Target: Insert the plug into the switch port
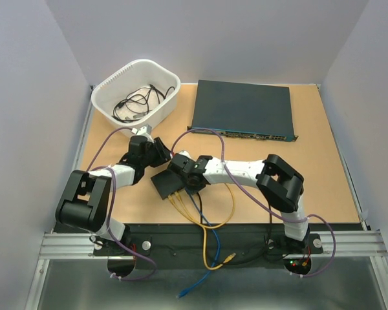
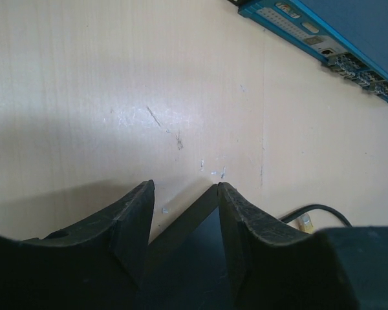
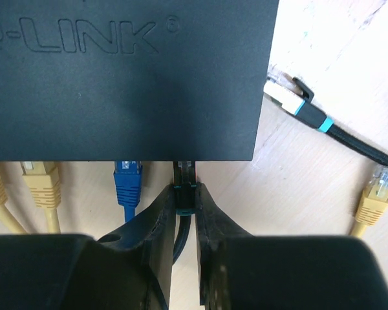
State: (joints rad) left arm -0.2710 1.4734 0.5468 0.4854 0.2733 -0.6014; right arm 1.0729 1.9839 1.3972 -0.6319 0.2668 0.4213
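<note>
The black plug [image 3: 184, 195] has its tip at the switch port [image 3: 184, 166] in the near edge of the small black box [image 3: 116, 77], beside a blue plug [image 3: 127, 179]. The right gripper [image 3: 184, 210] pinches the black plug. The left gripper [image 2: 184, 194] is spread around the box's corner on the table [image 2: 116, 97].

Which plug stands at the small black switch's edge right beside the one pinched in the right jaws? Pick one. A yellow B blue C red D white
B: the blue plug sits just left of the black plug in the right jaws, at the switch's edge; yellow plugs lie further left.
</note>
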